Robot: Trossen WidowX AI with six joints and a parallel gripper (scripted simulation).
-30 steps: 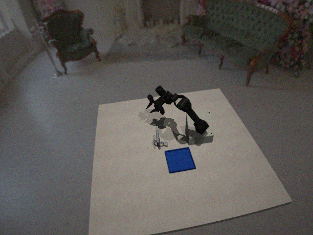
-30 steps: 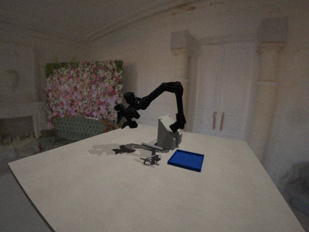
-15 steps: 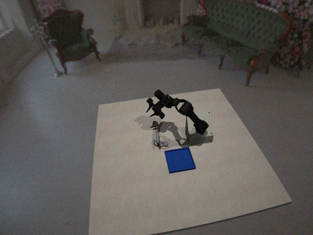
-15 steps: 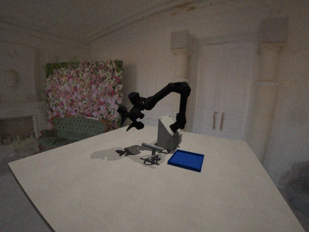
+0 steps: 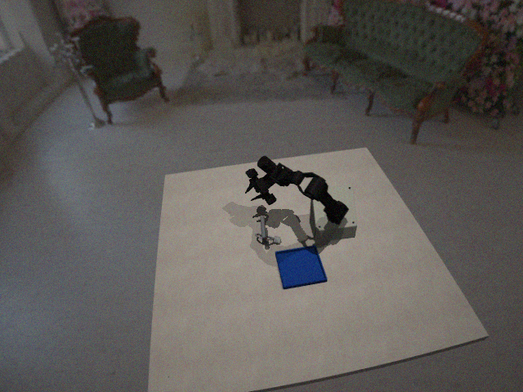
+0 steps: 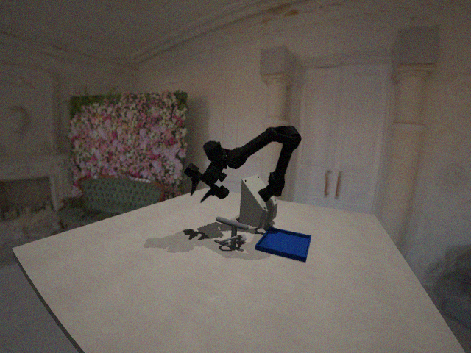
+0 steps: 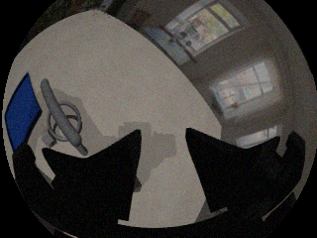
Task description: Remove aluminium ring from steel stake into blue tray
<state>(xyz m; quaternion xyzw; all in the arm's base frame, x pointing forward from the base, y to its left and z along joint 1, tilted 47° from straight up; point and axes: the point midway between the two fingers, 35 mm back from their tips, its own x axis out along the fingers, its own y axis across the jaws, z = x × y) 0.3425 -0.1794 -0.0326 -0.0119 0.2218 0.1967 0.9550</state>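
The open gripper (image 5: 248, 196) (image 6: 196, 198) (image 7: 162, 134) hangs above the table, holding nothing. Below and to one side of it, the aluminium ring (image 6: 221, 248) (image 7: 78, 117) encircles the steel stake (image 5: 263, 228) (image 6: 233, 232) (image 7: 59, 115), beyond which lies the blue tray (image 5: 300, 267) (image 6: 284, 244) (image 7: 22, 113).
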